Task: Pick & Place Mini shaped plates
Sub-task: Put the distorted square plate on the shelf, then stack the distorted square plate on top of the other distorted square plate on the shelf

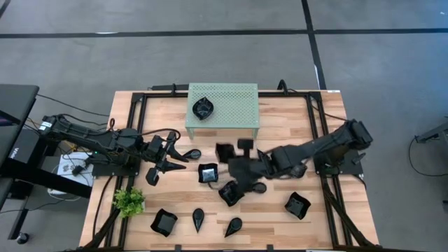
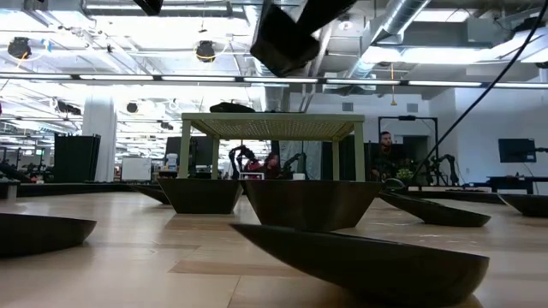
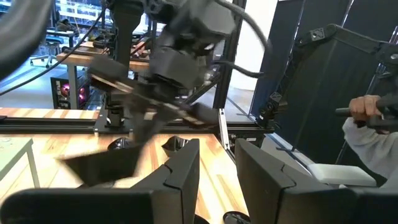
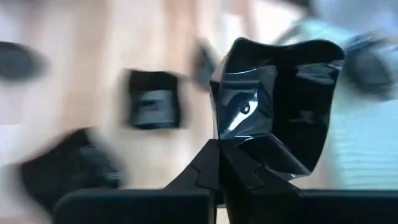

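Observation:
My right gripper (image 4: 219,149) is shut on a glossy black wavy square mini plate (image 4: 280,106). In the high view it (image 1: 235,161) hovers with the plate (image 1: 225,152) over the table's middle, just in front of the mint-green rack (image 1: 231,98). One black plate (image 1: 202,108) lies on the rack's top. Several more lie flat on the wood: a square one (image 1: 208,172), another (image 1: 229,192), one at the right (image 1: 297,205), one at the near left (image 1: 164,222) and teardrops (image 1: 198,219) (image 1: 233,226) (image 1: 190,154). My left gripper (image 1: 171,157) waits open at the table's left. My right gripper pinches the wavy square plate by its rim (image 4: 245,144) between the two fingers. The plate stands on edge beyond the fingertips, its hollow side toward the wrist camera, and it is lifted clear of the table, high above the other plates (image 2: 282,38).
A small green plant (image 1: 129,201) stands at the table's near left. Black frame rails (image 1: 136,140) run along the table's sides. In the room behind, a person's hand (image 3: 367,112) holds a handle. Bare wood (image 1: 280,231) shows at the near right.

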Robot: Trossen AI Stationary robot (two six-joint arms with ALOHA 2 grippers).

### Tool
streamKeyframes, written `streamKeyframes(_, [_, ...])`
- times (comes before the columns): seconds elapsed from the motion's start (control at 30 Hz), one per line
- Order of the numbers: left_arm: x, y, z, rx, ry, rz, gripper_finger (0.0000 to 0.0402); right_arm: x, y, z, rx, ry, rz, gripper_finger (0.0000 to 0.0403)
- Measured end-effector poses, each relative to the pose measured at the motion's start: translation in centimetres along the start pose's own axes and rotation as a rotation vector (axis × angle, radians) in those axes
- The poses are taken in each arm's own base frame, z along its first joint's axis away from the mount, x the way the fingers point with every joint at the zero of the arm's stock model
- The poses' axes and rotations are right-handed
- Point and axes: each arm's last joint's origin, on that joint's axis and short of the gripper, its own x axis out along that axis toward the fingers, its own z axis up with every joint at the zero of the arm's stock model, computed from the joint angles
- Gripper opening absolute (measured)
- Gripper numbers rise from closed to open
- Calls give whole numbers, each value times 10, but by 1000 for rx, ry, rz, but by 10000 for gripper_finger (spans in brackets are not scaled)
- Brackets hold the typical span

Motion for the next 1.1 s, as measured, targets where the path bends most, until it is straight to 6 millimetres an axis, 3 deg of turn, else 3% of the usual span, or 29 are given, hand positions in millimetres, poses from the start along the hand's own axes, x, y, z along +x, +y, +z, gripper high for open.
streamKeyframes(0.13, [0, 0, 0, 0, 0, 0, 104, 17, -40, 2, -76, 26, -191, 2])
streamKeyframes(0.33, [0, 0, 0, 0, 0, 0, 104, 64, -104, -9, -61, 106, -231, 8])
streamKeyframes(0.47, [0, 0, 0, 0, 1, 0, 104, 72, -135, -18, -3, 131, -206, 6])
streamKeyframes(0.73, [0, 0, -1, 0, 5, 0, 104, 76, -151, -29, 0, 174, -130, 14])
streamKeyframes(0.97, [0, 0, -1, 0, 9, 1, 104, 82, -157, -29, 37, 154, -154, 70])
streamKeyframes(1.1, [0, 0, -1, 0, 10, 1, 104, 78, -149, -25, 70, 139, -145, 98])
